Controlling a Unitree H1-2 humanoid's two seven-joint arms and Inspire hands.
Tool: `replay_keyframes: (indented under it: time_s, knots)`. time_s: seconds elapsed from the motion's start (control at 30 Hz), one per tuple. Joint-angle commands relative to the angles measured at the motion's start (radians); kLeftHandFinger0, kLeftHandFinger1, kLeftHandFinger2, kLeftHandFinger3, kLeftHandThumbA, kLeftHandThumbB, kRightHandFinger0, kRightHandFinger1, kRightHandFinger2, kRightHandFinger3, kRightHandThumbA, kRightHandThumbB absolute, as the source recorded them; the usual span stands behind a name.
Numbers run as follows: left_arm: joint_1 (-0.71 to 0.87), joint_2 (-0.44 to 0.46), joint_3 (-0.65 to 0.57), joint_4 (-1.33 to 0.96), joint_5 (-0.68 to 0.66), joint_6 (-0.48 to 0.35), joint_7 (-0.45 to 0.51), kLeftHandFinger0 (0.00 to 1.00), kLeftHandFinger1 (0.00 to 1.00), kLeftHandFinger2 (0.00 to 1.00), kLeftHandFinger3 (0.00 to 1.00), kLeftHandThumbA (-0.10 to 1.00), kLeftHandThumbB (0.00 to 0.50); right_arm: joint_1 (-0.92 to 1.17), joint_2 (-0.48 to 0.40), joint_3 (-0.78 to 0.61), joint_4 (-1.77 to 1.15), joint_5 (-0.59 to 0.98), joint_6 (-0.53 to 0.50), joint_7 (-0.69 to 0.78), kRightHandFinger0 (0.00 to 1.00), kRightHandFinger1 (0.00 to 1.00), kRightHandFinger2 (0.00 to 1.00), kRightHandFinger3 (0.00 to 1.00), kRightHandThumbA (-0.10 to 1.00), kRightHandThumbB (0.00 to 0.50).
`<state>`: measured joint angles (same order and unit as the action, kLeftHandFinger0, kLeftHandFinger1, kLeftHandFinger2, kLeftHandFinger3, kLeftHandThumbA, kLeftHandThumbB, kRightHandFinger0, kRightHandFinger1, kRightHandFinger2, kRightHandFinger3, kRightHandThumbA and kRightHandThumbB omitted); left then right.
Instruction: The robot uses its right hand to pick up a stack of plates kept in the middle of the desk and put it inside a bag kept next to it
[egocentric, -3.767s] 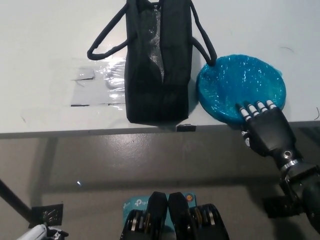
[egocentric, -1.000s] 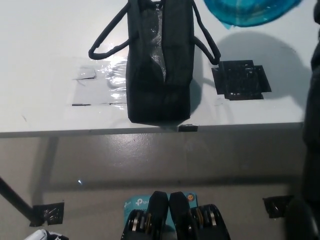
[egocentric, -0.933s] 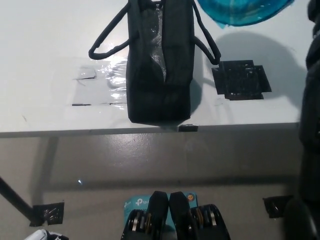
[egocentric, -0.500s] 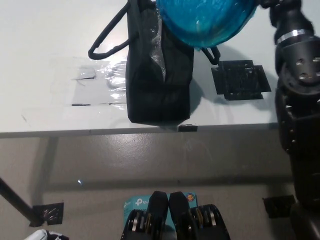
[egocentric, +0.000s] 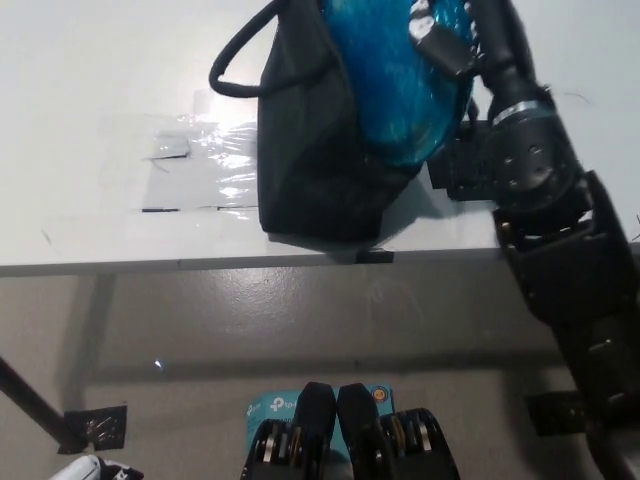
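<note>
Insertion is the step in hand. The right hand (egocentric: 440, 30) holds the stack of plates (egocentric: 400, 85), blue and film-wrapped, tilted on edge at the mouth of the black bag (egocentric: 315, 150). The stack overlaps the bag's right wall and appears partly lowered into the opening; how deep it sits cannot be told. The fingers are mostly hidden at the top edge of the view, so their exact wrap on the rim is not visible, but the hand evidently grips the stack. The bag stands on the white worktop (egocentric: 100, 100), one handle loop to its left side. A black tape patch (egocentric: 470, 170) lies on the worktop just right of the bag, partly under the black forearm.

Next move, as a judgement: lower the stack further along the bag's length, keeping it clear of the right wall, then release.

Compared with half a second ago, the stack is lower and more steeply tilted against the bag, and the bag's mouth is pushed wider. The left hand (egocentric: 95, 468) rests far below the bag, at the lower left; its fingers cannot be judged.
</note>
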<state>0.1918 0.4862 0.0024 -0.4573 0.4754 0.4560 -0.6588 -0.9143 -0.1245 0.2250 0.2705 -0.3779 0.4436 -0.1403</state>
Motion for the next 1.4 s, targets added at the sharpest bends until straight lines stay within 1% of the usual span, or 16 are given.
replay_keyframes:
  time_s: [0.0, 0.17, 0.2, 0.3, 0.43, 0.53, 0.57, 0.6, 0.73, 0.77, 0.8, 1.0, 1.03, 1.2, 1.33, 1.37]
  knots:
    - [0.002, 0.006, 0.008, -0.028, 0.001, 0.014, 0.007, 0.74, 0.73, 0.81, 0.91, 0.23, 0.0, -0.083, 0.03, 0.011, 0.073, -0.1, -0.042, -0.118, 0.0, 0.0, 0.3, 0.06, -0.1, 0.331]
    - [-0.002, 0.017, -0.009, -0.021, 0.002, 0.014, 0.023, 0.71, 0.7, 0.77, 0.88, 0.25, 0.0, -0.127, 0.098, -0.019, 0.185, -0.084, -0.031, -0.171, 0.0, 0.0, 0.39, 0.02, -0.1, 0.238]
    - [0.008, 0.014, -0.017, -0.022, 0.004, 0.014, 0.027, 0.71, 0.7, 0.78, 0.89, 0.26, 0.0, -0.127, 0.112, -0.021, 0.196, -0.078, -0.027, -0.172, 0.0, 0.02, 0.45, 0.08, -0.1, 0.169]
    - [0.008, 0.001, -0.008, -0.018, -0.008, 0.014, 0.02, 0.72, 0.71, 0.8, 0.94, 0.23, 0.0, -0.18, 0.148, -0.028, 0.263, -0.071, -0.029, -0.189, 0.0, 0.03, 0.44, 0.27, -0.1, 0.089]
    - [0.004, 0.014, -0.035, -0.017, 0.0, 0.011, 0.03, 0.72, 0.71, 0.79, 0.9, 0.25, 0.0, -0.236, 0.176, -0.032, 0.318, -0.069, -0.042, -0.202, 0.0, 0.07, 0.5, 0.44, -0.1, 0.137]
    - [0.001, 0.018, -0.046, -0.014, 0.003, 0.011, 0.032, 0.73, 0.72, 0.8, 0.91, 0.28, 0.0, -0.293, 0.195, -0.025, 0.354, -0.072, -0.045, -0.2, 0.0, 0.0, 0.39, 0.22, -0.1, 0.218]
    - [0.0, 0.013, -0.045, -0.012, 0.001, 0.014, 0.026, 0.74, 0.73, 0.81, 0.94, 0.28, 0.0, -0.312, 0.198, -0.028, 0.37, -0.065, -0.051, -0.193, 0.0, 0.02, 0.43, 0.23, -0.1, 0.235]
    - [-0.002, 0.008, -0.041, -0.013, -0.003, 0.014, 0.025, 0.73, 0.73, 0.81, 0.93, 0.25, 0.0, -0.326, 0.198, -0.03, 0.381, -0.062, -0.046, -0.189, 0.0, 0.05, 0.48, 0.32, -0.1, 0.223]
    - [-0.003, 0.015, -0.051, -0.013, 0.007, 0.014, 0.019, 0.74, 0.74, 0.83, 0.93, 0.26, 0.0, -0.359, 0.195, -0.011, 0.413, -0.085, -0.046, -0.192, 0.0, 0.04, 0.42, 0.36, -0.1, 0.183]
    - [-0.003, 0.015, -0.051, -0.013, 0.007, 0.014, 0.019, 0.74, 0.74, 0.83, 0.93, 0.26, 0.0, -0.36, 0.196, -0.012, 0.415, -0.085, -0.047, -0.193, 0.0, 0.01, 0.38, 0.28, -0.1, 0.168]
    - [-0.003, 0.016, -0.051, -0.014, -0.007, 0.014, 0.028, 0.72, 0.73, 0.81, 0.91, 0.17, 0.0, -0.362, 0.188, 0.002, 0.426, -0.094, -0.063, -0.186, 0.0, 0.0, 0.37, 0.08, -0.1, 0.125]
    - [-0.001, 0.002, -0.038, -0.009, -0.003, 0.014, 0.02, 0.76, 0.76, 0.85, 0.94, 0.18, 0.0, -0.376, 0.173, -0.009, 0.465, -0.071, -0.074, -0.175, 0.0, 0.03, 0.4, 0.13, -0.1, 0.175]
    - [-0.001, 0.001, -0.038, -0.011, 0.002, 0.014, 0.018, 0.77, 0.76, 0.85, 0.94, 0.18, 0.0, -0.379, 0.172, -0.012, 0.469, -0.07, -0.069, -0.176, 0.0, 0.03, 0.4, 0.21, -0.1, 0.176]
    - [-0.001, 0.001, -0.039, -0.013, 0.002, 0.014, 0.018, 0.75, 0.76, 0.84, 0.92, 0.17, 0.0, -0.357, 0.18, -0.022, 0.452, -0.069, -0.049, -0.191, 0.0, 0.05, 0.44, 0.18, -0.1, 0.177]
    - [-0.002, 0.013, -0.052, -0.009, -0.004, 0.014, 0.025, 0.75, 0.74, 0.82, 0.91, 0.2, 0.0, -0.302, 0.217, -0.077, 0.459, -0.043, -0.03, -0.239, 0.0, 0.08, 0.49, 0.31, -0.1, 0.169]
    - [-0.001, 0.009, -0.047, -0.007, 0.0, 0.014, 0.019, 0.77, 0.75, 0.83, 0.93, 0.23, 0.0, -0.287, 0.238, -0.114, 0.454, -0.018, -0.024, -0.263, 0.0, 0.07, 0.49, 0.61, -0.1, 0.185]
